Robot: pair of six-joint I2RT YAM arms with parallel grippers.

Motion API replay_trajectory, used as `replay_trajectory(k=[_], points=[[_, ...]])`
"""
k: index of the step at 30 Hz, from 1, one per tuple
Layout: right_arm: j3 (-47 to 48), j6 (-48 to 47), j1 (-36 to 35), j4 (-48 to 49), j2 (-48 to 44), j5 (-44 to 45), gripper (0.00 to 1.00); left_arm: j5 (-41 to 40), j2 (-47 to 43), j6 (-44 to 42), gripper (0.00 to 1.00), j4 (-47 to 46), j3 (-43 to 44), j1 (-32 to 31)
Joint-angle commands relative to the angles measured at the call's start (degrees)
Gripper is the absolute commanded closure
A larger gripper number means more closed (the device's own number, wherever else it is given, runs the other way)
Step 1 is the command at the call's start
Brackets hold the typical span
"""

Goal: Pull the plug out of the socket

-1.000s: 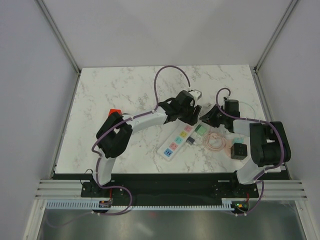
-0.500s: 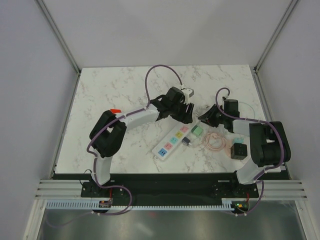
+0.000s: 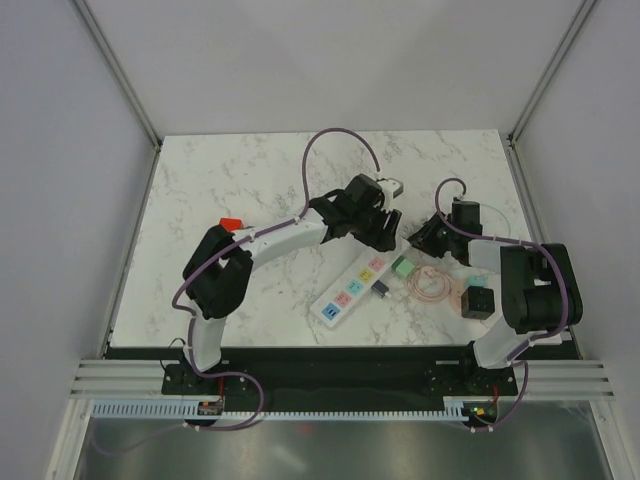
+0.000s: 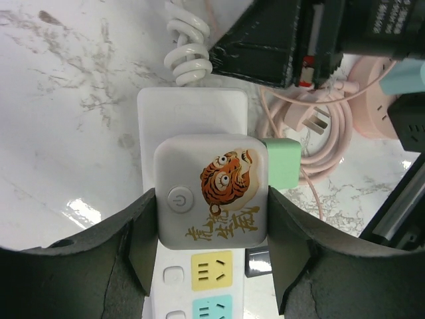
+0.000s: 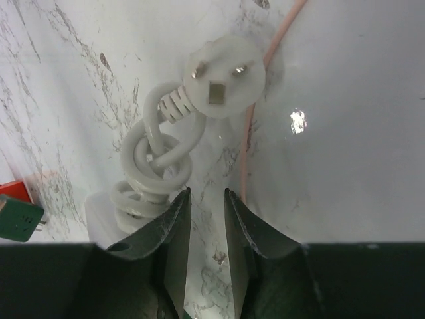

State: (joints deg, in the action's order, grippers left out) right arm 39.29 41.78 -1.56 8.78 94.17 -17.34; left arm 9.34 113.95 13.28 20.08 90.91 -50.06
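Note:
The socket point(image 3: 350, 290), a long white power strip with coloured outlet labels, lies slanted in the middle of the marble table. In the left wrist view a square white plug point(image 4: 199, 166) with a tiger picture sits on the strip point(image 4: 192, 106) at its cord end. My left gripper point(image 4: 211, 199) is shut on this plug, one finger against each side; from above it point(image 3: 383, 232) covers the plug. My right gripper point(image 5: 207, 196) is shut but for a narrow gap, holds nothing, and rests on the table beside the strip's coiled white cord point(image 5: 153, 166). It is just right of the left gripper point(image 3: 420, 238).
A green adapter point(image 3: 402, 268) lies against the strip's right side, a small black part point(image 3: 382, 290) below it. A pink cable coil point(image 3: 432, 284) and a black cube point(image 3: 478, 301) lie to the right. The cord's white three-pin plug point(image 5: 222, 76) lies loose. A red object point(image 3: 231, 222) sits left.
My left arm swung left and then back right, and the power strip shifted with it. The right gripper stayed beside the strip's cord end.

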Motion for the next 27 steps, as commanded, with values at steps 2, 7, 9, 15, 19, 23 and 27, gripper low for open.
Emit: replay_trajectory(k=[2, 7, 9, 15, 19, 23, 27], points=[[-0.88, -2.23, 0.07, -3.68, 0.31, 4.6, 0.65, 7.71, -3.73, 5.01, 0.98, -5.66, 3.31, 2.78], [-0.79, -2.75, 0.07, -4.91, -1.61, 4.69, 0.63, 2.96, -4.88, 2.11, 0.98, -4.43, 2.34, 2.43], [-0.7, -2.76, 0.07, -5.35, -3.02, 4.25, 0.62, 1.83, -4.7, 1.58, 0.98, -4.43, 2.08, 2.43], [2.01, -6.0, 0.07, -12.54, -10.05, 5.21, 0.57, -4.57, -6.46, -0.35, 0.98, -1.19, 2.51, 2.69], [4.21, -8.64, 0.07, -14.84, -9.45, -0.13, 0.54, -4.34, -8.65, -3.25, 0.98, 4.96, 3.48, 4.88], [3.43, -9.26, -1.07, -15.02, -10.58, -1.91, 0.54, -5.65, -11.03, -5.63, 0.98, 13.92, 2.95, 8.83], [2.99, -9.87, -2.65, -14.84, -11.38, -0.94, 0.53, -8.1, -12.7, -5.81, 0.98, 23.5, 2.34, 12.53]])
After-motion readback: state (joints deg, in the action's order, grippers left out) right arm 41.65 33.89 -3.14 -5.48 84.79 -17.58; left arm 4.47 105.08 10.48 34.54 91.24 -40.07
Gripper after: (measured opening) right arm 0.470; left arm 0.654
